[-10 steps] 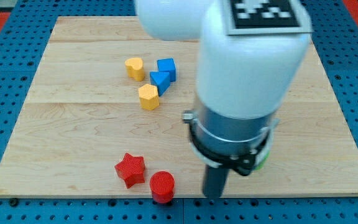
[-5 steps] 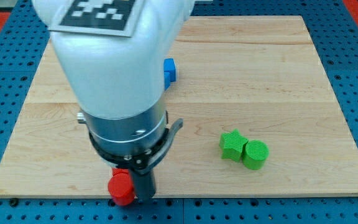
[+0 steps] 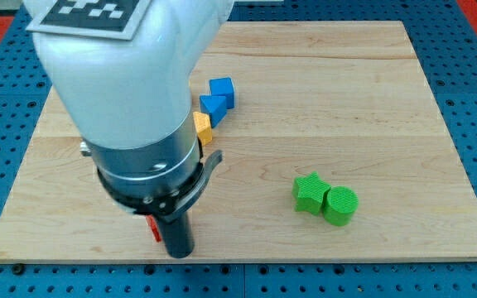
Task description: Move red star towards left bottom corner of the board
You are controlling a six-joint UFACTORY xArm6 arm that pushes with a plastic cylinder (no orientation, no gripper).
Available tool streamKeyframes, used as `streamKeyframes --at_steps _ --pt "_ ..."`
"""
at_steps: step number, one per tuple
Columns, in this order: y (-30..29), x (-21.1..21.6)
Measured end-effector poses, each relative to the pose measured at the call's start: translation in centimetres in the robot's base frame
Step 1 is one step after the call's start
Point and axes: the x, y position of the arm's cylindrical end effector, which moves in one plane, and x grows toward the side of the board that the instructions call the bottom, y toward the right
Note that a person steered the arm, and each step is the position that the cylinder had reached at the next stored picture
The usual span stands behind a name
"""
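The arm's body covers the view's left half, and the red star is hidden behind it. My tip (image 3: 178, 252) touches the board near the bottom edge, left of centre. A sliver of a red block (image 3: 153, 228) shows just left of the rod; I cannot tell its shape.
A blue cube (image 3: 222, 92), a blue triangle-like block (image 3: 213, 106) and part of a yellow block (image 3: 202, 127) lie at the upper middle. A green star (image 3: 308, 193) and a green cylinder (image 3: 340, 205) touch each other at the right. The board's bottom edge (image 3: 305, 261) is close to my tip.
The arm swept from the view's right to the left along the bottom edge. The red cylinder was pushed left with it, and both red blocks are now almost wholly hidden.
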Motion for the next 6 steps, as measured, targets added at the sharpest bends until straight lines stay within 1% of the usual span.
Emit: streamKeyframes --at_steps 1,2,3,4,5,6 --pt "6.3 -2.7" --pt "1.5 -3.9" --pt "-6.6 -1.6" --pt "-13.3 -1.3" --pt "-8.6 -2.1" --pt "2.5 -2.1"
